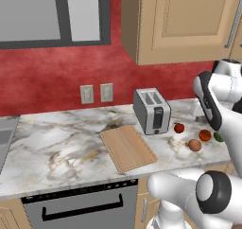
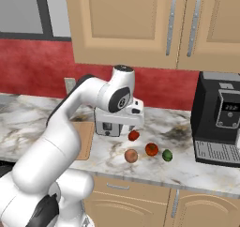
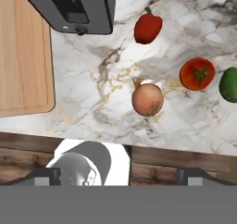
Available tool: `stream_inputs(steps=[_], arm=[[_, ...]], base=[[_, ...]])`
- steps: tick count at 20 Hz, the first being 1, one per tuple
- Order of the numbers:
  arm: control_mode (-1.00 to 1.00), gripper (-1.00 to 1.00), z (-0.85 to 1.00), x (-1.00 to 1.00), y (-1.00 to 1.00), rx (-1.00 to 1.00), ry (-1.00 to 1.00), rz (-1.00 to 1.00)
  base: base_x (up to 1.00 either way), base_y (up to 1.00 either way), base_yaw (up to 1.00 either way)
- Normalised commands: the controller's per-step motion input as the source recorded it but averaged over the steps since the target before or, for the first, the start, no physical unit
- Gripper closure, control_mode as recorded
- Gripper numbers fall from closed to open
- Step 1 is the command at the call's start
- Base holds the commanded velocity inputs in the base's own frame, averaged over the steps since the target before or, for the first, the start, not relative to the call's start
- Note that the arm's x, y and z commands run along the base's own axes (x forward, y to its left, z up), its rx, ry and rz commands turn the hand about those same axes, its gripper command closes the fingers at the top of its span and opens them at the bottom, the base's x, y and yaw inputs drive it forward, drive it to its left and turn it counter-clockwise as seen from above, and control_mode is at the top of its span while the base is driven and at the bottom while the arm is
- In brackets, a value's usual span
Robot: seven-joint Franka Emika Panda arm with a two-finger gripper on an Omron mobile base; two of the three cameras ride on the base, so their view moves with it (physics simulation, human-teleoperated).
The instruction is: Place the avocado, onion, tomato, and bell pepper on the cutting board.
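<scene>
Marble surface (image 3: 92, 89): cutting board (image 3: 21, 56) bare, all four produce still off it. My pincer (image 3: 118, 174) hovers wide open, empty. Next, descend on onion (image 3: 147, 99).

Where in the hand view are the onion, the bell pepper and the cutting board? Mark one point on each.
onion (image 3: 147, 99): hand view, middle of its tan skin.
bell pepper (image 3: 148, 28): hand view, middle of its red body.
cutting board (image 3: 21, 56): hand view, bare wood near its middle.
</scene>
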Motion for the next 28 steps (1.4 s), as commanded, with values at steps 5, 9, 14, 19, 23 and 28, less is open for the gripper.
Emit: stream_inputs(steps=[5, 9, 14, 19, 23, 28], arm=[[-1.00, -1.00, -0.02, 0.34, 0.00, 0.00, 0.00, 0.00], [-1.00, -1.00, -0.21, 0.13, -0.20, 0.00, 0.01, -0.02], [-1.00, -1.00, -0.34, 0.13, -0.22, 0.00, 0.04, -0.03], [-1.00, -1.00, -0.26, 0.26, -0.05, 0.00, 0.02, -0.03], [-1.00, -1.00, -0.21, 0.24, -0.08, 0.00, 0.01, -0.02], [-1.00, -1.00, -0.22, 0.13, -0.15, 0.00, 0.01, -0.01]], base=[[0.00, 0.00, 0.00], [0.00, 0.00, 0.00], [0.00, 0.00, 0.00], [0.00, 0.00, 0.00], [0.00, 0.00, 0.00], [0.00, 0.00, 0.00]])
